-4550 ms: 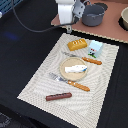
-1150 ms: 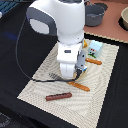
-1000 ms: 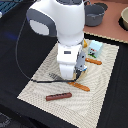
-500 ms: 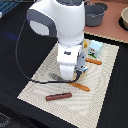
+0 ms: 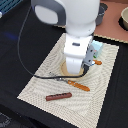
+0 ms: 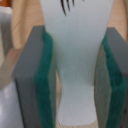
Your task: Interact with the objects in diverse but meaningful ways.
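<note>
The gripper is clenching the white toy fish between its green pads, fish's long axis running twelve-to-six

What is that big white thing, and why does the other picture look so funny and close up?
The big white thing is a robot arm. It reaches down over a striped placemat on a dark table, like a toy kitchen set out for play.

One picture comes from a camera standing off to the side, so you see the whole scene. The other camera sits on the robot's wrist, right above its hand, so everything looks huge and blurry.

The robot's hand is a gripper with two green padded fingers. Between them is a white toy fish, touching both pads, so it looks squeezed.

On the mat lie a brown sausage stick and an orange-handled utensil. A pale blue carton peeks out behind the arm, and a grey pot stands beyond the mat.
</note>
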